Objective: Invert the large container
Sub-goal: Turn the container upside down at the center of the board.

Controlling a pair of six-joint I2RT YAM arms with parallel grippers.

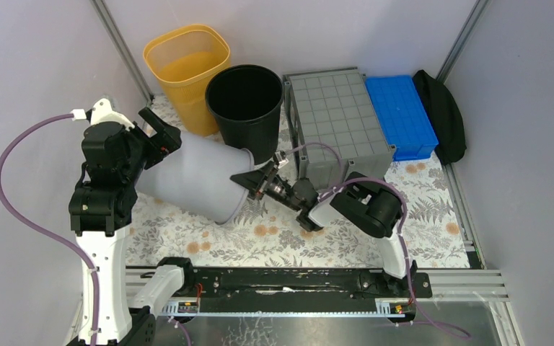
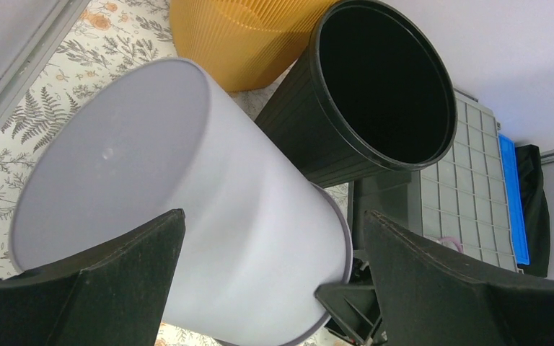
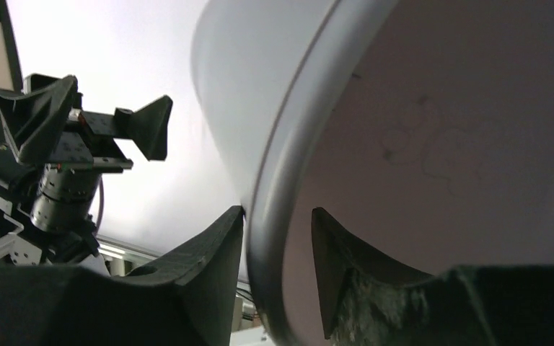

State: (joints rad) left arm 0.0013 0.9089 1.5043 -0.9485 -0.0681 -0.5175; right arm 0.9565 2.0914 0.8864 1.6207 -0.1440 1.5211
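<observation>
The right gripper (image 1: 252, 180) sits nearest the arm bases, low over the floral table cover (image 1: 418, 209). Its jaws are partly parted and straddle the rim of the light-grey bucket (image 1: 191, 180). One finger (image 3: 213, 277) lies against the outside of the rim, and the other finger (image 3: 339, 270) is inside the mouth with a gap to the wall, so the rim is not clamped. The bucket lies on its side, mouth toward the right arm and closed base toward the left arm. The left gripper (image 1: 160, 131) is raised at that base with its jaws at full spread, holding nothing. Farther back, a grey crate (image 1: 337, 119) stands on the cover right of centre, rim down and gridded underside up, and neither gripper touches it. An upright black bucket (image 1: 249, 133) is just beside its left wall and a blue tray (image 1: 402, 115) just beside its right wall. A yellow bin (image 1: 187, 65) stands in the far left corner.
</observation>
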